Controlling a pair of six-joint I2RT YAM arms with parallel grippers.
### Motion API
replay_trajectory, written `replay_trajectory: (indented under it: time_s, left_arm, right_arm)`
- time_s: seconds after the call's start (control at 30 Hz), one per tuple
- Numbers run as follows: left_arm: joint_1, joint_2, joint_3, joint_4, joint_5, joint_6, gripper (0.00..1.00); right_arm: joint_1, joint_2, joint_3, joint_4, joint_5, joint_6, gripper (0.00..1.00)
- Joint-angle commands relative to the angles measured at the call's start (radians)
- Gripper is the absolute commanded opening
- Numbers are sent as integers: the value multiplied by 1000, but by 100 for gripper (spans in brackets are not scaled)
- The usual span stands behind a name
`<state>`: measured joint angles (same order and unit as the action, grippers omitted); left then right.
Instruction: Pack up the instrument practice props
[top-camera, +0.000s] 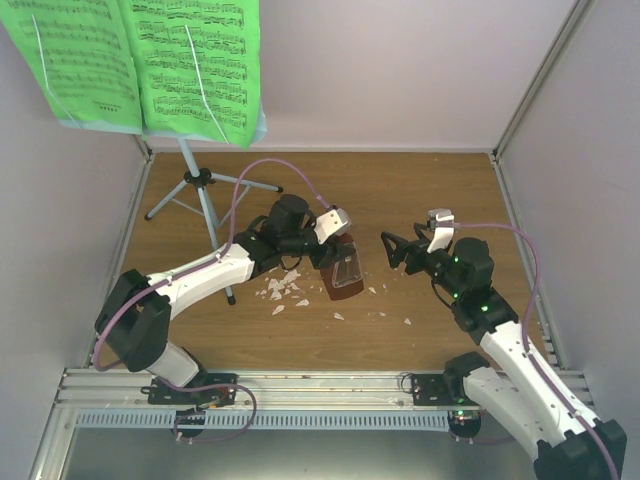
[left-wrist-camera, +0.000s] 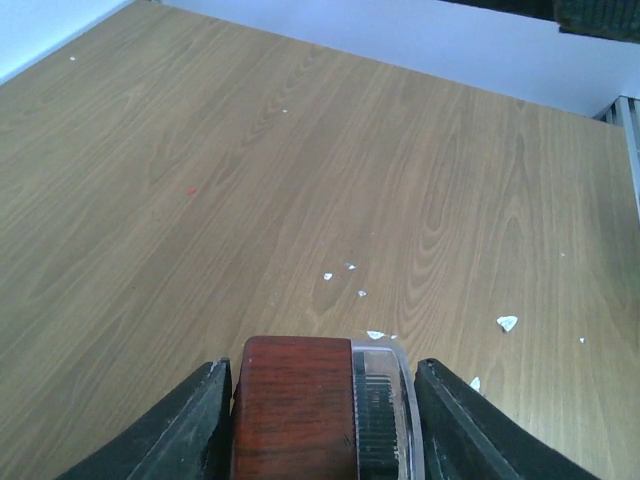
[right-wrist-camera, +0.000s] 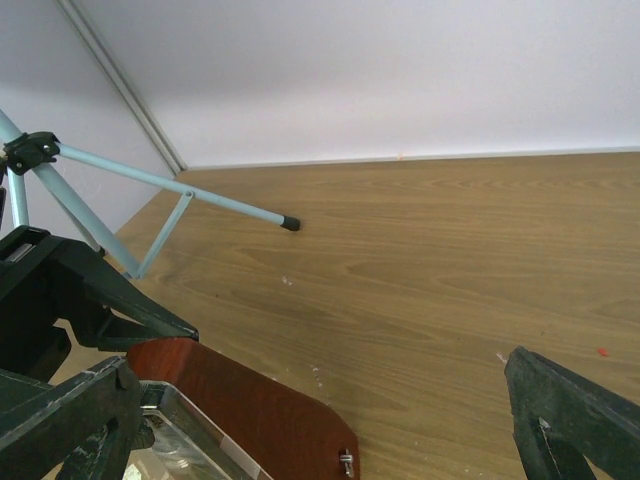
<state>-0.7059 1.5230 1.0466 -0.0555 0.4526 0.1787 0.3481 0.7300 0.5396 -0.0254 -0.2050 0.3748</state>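
Observation:
The reddish-brown metronome (top-camera: 342, 268) with a clear front cover is held tilted above the wooden table, near its middle. My left gripper (top-camera: 335, 256) sits over it, and in the left wrist view its black fingers (left-wrist-camera: 200, 420) press against both sides of the metronome (left-wrist-camera: 300, 410). My right gripper (top-camera: 395, 251) hovers open just to the right, pointing at the metronome (right-wrist-camera: 250, 410), with nothing between its jaws. The pale blue music stand (top-camera: 205, 210) stands at the back left on its tripod. It carries the bright green sheet music (top-camera: 150, 60).
White crumbs (top-camera: 285, 290) lie scattered around the metronome and in front of it. One tripod leg (right-wrist-camera: 170, 182) reaches toward the table's middle. Pale walls enclose the back and sides, and a metal rail (top-camera: 300, 385) runs along the near edge.

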Motion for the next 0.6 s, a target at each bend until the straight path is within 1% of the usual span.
replay_trajectory:
  time_s: [0.0,0.1,0.17,0.27,0.37,0.43,0.47,0.5,0.57]
  left_arm:
    - [-6,7,12,44,-5,10,48]
    - [-7,1,0,53,-18,6,43]
    - [-9,-5,-9,53,-32,2,43]
    - [-32,-18,-26,54,-109,-16,44]
    - [-75,-31,-42,84,-274,-91,46]
    - [-111,-38,-52,85,-412,-169,46]
    - [-131,-43,-60,86,-512,-219,46]
    - [-151,-47,-67,88,-582,-262,45]
    - [-186,-49,-77,89,-694,-339,45]
  right_arm:
    - [-11,-12,-9,13,-2,0,100]
    - [-11,-15,-9,11,3,1,100]
    - [-11,-17,-9,10,5,2,100]
    - [-11,-21,-9,6,12,1,100]
    - [-12,-27,-9,0,28,4,100]
    - [-11,-31,-10,-2,44,11,100]
    - [-11,-33,-10,-4,52,16,100]
    - [-12,-36,-12,-7,59,20,100]
    - [-11,-40,-16,-12,69,30,100]
